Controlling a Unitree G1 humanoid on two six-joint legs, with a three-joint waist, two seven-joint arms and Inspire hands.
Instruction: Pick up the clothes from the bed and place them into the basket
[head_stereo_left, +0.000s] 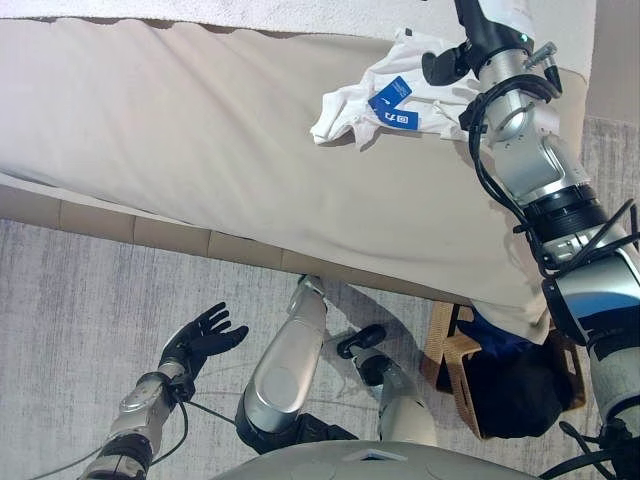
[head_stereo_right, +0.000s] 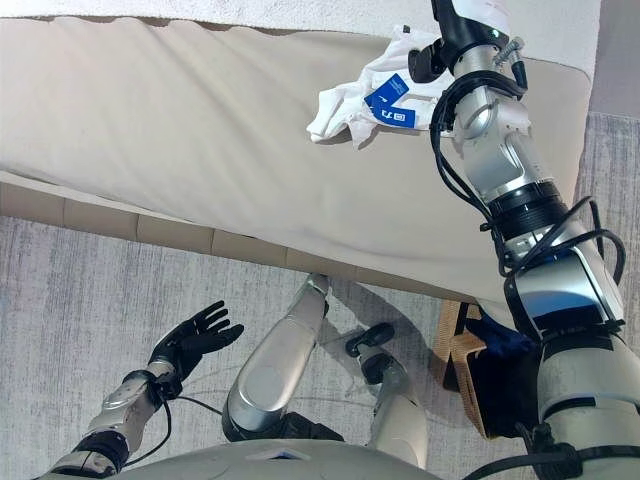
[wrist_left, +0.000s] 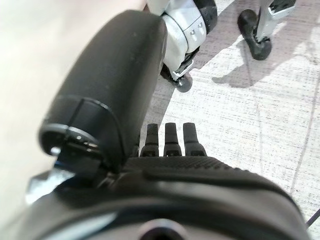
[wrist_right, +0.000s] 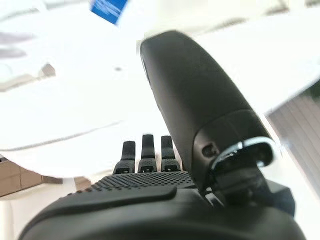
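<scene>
A crumpled white garment (head_stereo_left: 365, 100) with a blue tag lies on the beige bed (head_stereo_left: 180, 130), near its far right corner. My right hand (head_stereo_left: 443, 66) reaches over the bed and moves above the garment's right part. In the right wrist view its fingers (wrist_right: 145, 150) and thumb are straight above the white cloth (wrist_right: 70, 100), so it is open and grips nothing. My left hand (head_stereo_left: 200, 338) hangs low over the carpet in front of the bed, open and empty. The woven basket (head_stereo_left: 447, 350) stands on the floor at the lower right, partly behind my right arm.
Dark blue and black clothes (head_stereo_left: 510, 390) lie in the basket. The bed sheet's edge hangs down over the basket's far side. A grey carpet (head_stereo_left: 90, 290) covers the floor in front of the bed frame (head_stereo_left: 100, 220).
</scene>
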